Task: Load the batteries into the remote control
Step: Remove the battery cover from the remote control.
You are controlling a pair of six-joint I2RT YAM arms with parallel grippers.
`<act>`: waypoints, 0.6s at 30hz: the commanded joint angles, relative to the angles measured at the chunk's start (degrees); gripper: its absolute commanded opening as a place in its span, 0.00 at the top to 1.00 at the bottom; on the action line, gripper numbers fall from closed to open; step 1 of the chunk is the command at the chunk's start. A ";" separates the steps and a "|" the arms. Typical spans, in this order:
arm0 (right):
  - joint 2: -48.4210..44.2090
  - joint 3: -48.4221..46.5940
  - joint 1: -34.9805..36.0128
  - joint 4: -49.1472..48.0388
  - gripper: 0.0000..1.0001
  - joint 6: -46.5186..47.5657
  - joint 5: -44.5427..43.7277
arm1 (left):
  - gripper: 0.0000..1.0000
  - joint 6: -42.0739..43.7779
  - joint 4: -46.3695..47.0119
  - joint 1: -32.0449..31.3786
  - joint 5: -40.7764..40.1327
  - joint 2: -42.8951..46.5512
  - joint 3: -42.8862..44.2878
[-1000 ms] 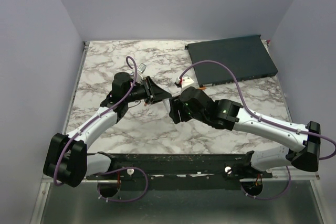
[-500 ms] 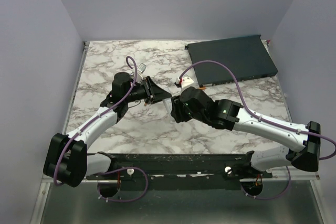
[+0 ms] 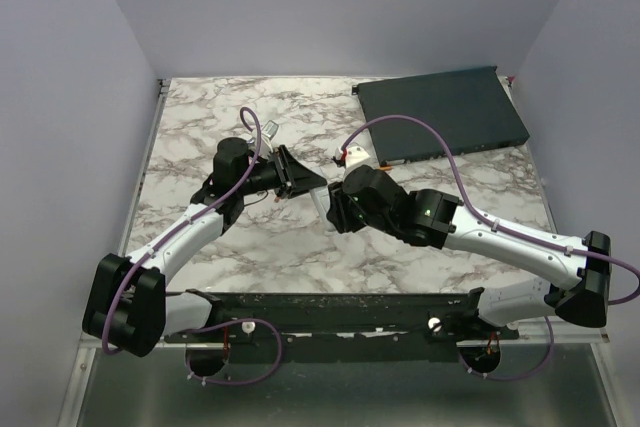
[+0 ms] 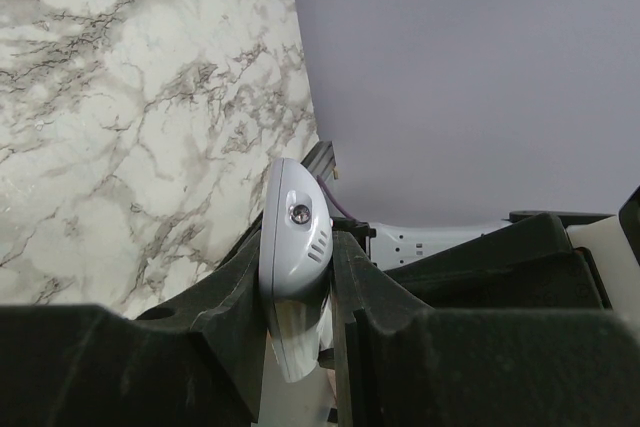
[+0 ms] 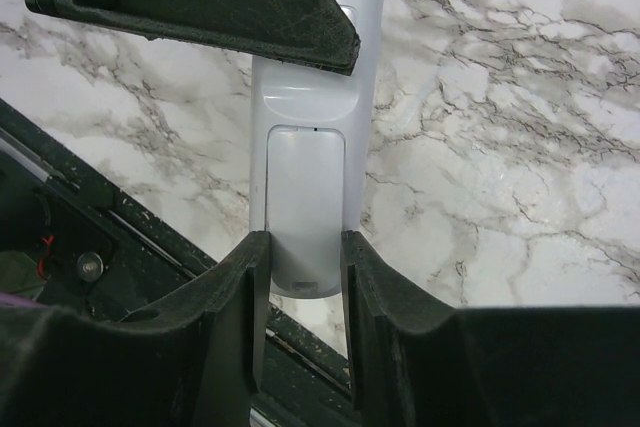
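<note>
Presently the remote control [image 5: 305, 97] is held above the marble table [image 3: 190, 117], near its middle, clamped at one end by the left gripper [image 4: 300, 247]. The other end is narrowly flanked by the right gripper [image 5: 305, 247]; whether it is gripped cannot be told. The back cover [image 5: 306, 197] is seen in place, so opening the recess is judged the step in hand. A firm pinch and a slide of the cover are called for. No batteries are made out. A dark flat box [image 3: 440, 112] lies far right; lilac walls [image 3: 330, 7] enclose the table.

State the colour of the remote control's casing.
White to pale grey plastic; the right wrist view shows the remote control best.
</note>
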State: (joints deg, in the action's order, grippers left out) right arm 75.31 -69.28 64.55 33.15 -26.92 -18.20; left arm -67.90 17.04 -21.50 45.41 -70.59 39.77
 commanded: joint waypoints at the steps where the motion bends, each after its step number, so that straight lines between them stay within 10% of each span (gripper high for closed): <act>1: -0.81 -0.64 0.44 0.42 0.64 0.40 -0.69 | 1.00 0.45 0.72 -0.12 -0.53 0.10 1.39; 18: -8.63 3.84 0.42 -2.77 0.67 -3.01 -8.11 | 1.00 2.65 -2.74 0.55 -1.60 -0.61 2.55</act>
State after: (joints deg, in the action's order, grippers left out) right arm 67.46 -67.20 64.55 31.16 -28.10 -22.15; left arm -67.02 15.90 -21.47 45.10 -70.91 40.38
